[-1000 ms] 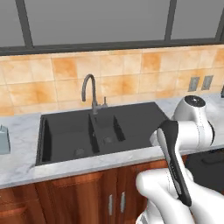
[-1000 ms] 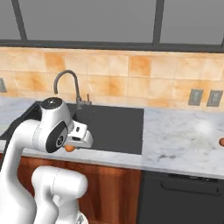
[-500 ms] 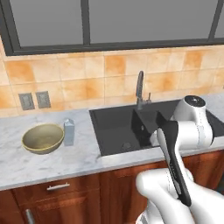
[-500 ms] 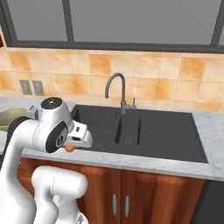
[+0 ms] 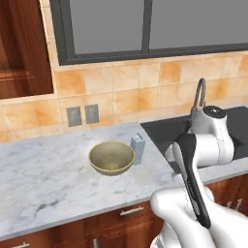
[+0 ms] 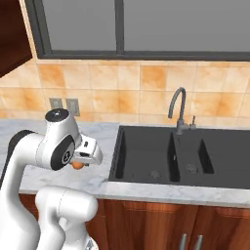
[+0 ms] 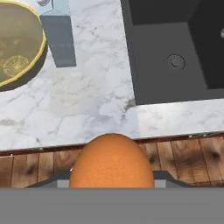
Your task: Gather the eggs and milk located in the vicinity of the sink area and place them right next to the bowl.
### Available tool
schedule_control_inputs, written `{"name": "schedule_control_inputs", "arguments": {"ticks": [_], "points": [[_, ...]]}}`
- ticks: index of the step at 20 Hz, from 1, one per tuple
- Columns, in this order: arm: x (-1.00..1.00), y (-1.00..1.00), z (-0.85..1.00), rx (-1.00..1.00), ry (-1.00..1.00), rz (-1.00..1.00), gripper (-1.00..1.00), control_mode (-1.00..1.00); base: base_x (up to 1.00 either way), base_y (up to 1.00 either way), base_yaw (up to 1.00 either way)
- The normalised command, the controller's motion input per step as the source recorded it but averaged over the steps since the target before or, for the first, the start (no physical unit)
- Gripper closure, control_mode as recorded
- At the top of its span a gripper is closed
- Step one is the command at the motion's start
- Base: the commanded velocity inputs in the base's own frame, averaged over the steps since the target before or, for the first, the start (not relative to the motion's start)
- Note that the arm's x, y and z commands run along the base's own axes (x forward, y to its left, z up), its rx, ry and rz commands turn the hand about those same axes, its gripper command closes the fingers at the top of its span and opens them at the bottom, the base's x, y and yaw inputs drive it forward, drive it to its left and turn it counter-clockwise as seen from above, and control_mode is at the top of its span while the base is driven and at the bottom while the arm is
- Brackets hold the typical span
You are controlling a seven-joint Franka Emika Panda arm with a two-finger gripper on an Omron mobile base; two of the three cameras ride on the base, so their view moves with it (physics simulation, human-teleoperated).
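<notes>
My gripper is shut on the orange-brown egg, held low in front of the counter's front edge, left of the sink. In the hand view the egg sits at the bottom, over the wooden floor. The olive-gold bowl rests on the marble counter, and the pale grey milk carton stands upright just to its right, close to the rim. From the hand, the bowl and the milk lie ahead to the left. The dark sink with its faucet is to the right.
The marble counter stretches left of the bowl. Two wall outlets sit on the tiled backsplash behind it. A dark wooden upper cabinet hangs at the far left, beside the window. Wooden drawers run below the counter's edge.
The base has driven to the left, so the whole scene has slid right; the bowl and milk now sit mid-view. The gripper has kept the egg throughout.
</notes>
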Motion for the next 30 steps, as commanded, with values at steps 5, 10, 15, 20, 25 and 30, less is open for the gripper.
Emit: {"name": "schedule_control_inputs", "arguments": {"ticks": [5,10,15,20,25,30], "points": [[0.0,0.0,0.0,0.0,0.0,0.0,1.0,1.0,0.31,0.84,0.0],[0.04,-0.09,0.0,0.01,0.0,0.01,1.0,-1.0,0.53,-0.04,0.01],[0.09,-0.54,-0.01,0.05,0.02,0.0,1.0,-1.0,0.0,0.0,0.0],[0.67,-0.35,-0.17,0.04,0.06,0.0,1.0,-1.0,0.0,0.0,0.0],[0.52,0.12,-0.58,0.01,0.06,-0.02,1.0,-1.0,0.0,0.0,0.0],[0.25,0.09,-0.56,0.1,0.01,0.0,1.0,-1.0,0.0,0.0,0.0]]}}
